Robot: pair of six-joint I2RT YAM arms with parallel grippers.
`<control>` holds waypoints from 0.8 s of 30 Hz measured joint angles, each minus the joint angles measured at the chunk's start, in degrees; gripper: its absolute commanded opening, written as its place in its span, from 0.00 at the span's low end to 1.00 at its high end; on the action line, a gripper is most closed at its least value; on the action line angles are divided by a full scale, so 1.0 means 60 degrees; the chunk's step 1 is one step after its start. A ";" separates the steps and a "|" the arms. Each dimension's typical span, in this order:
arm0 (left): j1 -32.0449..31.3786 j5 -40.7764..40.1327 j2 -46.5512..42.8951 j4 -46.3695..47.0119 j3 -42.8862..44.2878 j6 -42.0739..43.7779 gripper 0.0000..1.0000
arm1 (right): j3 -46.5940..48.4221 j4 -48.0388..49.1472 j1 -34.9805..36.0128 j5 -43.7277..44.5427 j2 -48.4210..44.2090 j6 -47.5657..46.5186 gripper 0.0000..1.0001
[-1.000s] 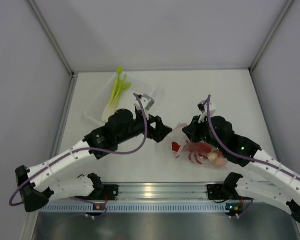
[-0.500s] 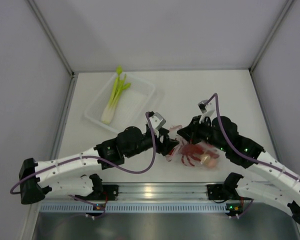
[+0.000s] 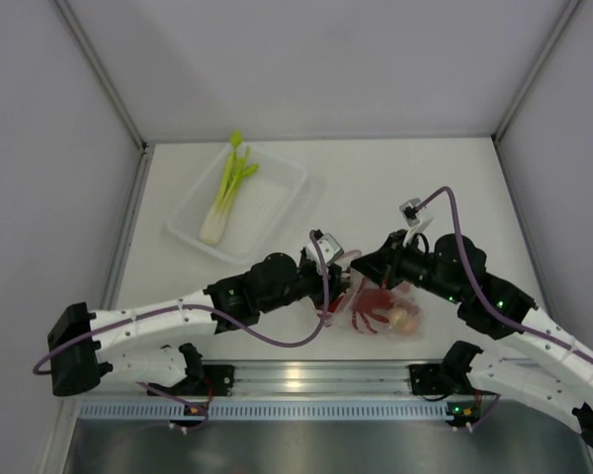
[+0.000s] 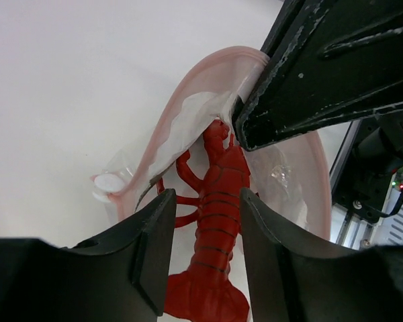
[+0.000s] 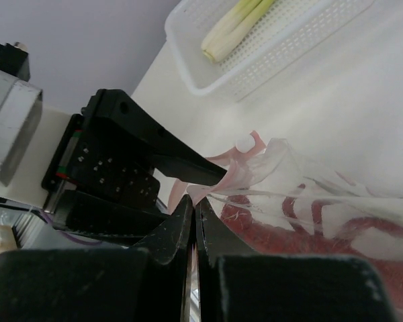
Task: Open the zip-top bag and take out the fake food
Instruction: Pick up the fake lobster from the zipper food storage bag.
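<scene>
From above, the zip-top bag [image 3: 407, 318] lies on the white counter [image 3: 455, 188], close to the front edge. The red lobster [image 3: 374, 302] is inside the bag, and a small pale round piece [image 3: 401, 316] sits in there beside it. The left gripper [image 3: 338, 296] is at the bag's left end. The right gripper [image 3: 371, 267] is at the bag's far edge. A clear tray [image 3: 289, 170] sits well apart from the bag, behind it and to the left, with the leek [image 3: 225, 190] lying in it.

In the left wrist view, the bag's [image 4: 188, 114] pink mouth is pulled wide. The left gripper [image 4: 205, 228] reaches into it with its fingers apart, one on each side of the lobster [image 4: 218, 201]. There seems to be a little gap on one side, so it is likely not squeezing (the legs blur the edge). The right gripper [image 4: 245, 124] holds the bag's rim up.

In the right wrist view, the right gripper [image 5: 191, 201] is pressed together on the bag's [image 5: 289, 168] thin edge. The lobster [image 5: 289, 238] shows red through the plastic. The left gripper [image 5: 154, 157] is just beside the bag's mouth. The tray [image 5: 188, 74] and leek [image 5: 232, 27] are beyond the bag.
</scene>
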 measured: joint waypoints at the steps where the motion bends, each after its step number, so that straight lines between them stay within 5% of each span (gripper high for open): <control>1: 0.0000 0.0011 0.0113 0.0040 0.0000 0.0120 0.48 | -0.0011 0.0036 0.0000 -0.0080 0.0000 0.0036 0.00; 7: -0.0004 0.0342 0.0590 0.0051 -0.0040 0.0627 0.46 | -0.0208 0.0302 0.0000 -0.0433 -0.0146 0.0244 0.00; 24: -0.0175 0.1413 0.1650 -0.0182 -0.0240 0.1271 0.67 | -0.0240 -0.0211 0.0000 -0.0066 -0.0670 -0.0047 0.00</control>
